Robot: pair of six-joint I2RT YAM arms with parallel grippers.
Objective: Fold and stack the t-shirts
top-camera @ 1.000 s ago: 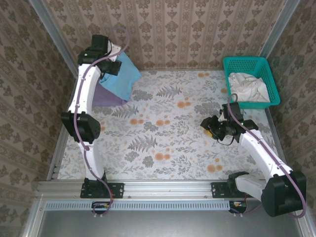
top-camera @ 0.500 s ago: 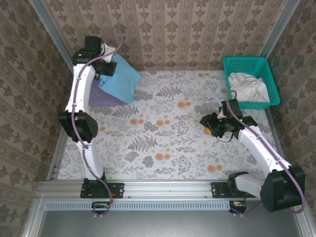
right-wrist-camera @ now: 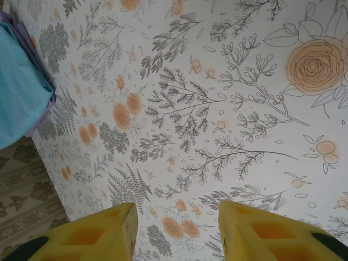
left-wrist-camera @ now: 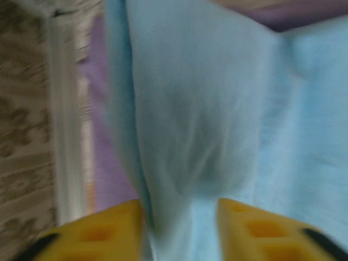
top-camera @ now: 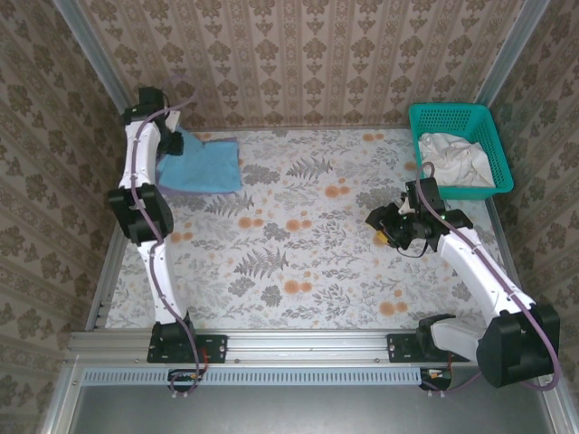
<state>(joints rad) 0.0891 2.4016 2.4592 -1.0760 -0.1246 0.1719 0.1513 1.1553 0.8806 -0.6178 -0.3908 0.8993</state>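
Damask-patterned wallpaper walls (top-camera: pixel 308 54) close in three sides of a table (top-camera: pixel 308 262) covered with a white cloth printed with grey ferns and orange flowers. Two white robot arms rise from its near edge. The left arm (top-camera: pixel 145 208) reaches to the far left corner and the right arm (top-camera: pixel 470 262) leans over the right half of the table.

In that far left corner a sky-blue cotton t-shirt (top-camera: pixel 204 167) lies partly spread, its left end still raised. It rests on top of a plain lavender-purple t-shirt (top-camera: pixel 226 140), of which only a thin edge peeks out.

At the far right corner sits a teal plastic mesh basket (top-camera: pixel 493 117), well apart from both shirts, with a crumpled white cloth (top-camera: pixel 452 158) inside.

The left jaws, yellow, stand parted at the left end of the blue shirt. In the left wrist view a raised fold of blue cloth runs down between them, lavender showing beside it. Whether the fold touches either pad cannot be told.

The right jaws, also yellow, are parted and hold nothing. They hang over bare patterned table, with both shirts far off across it.
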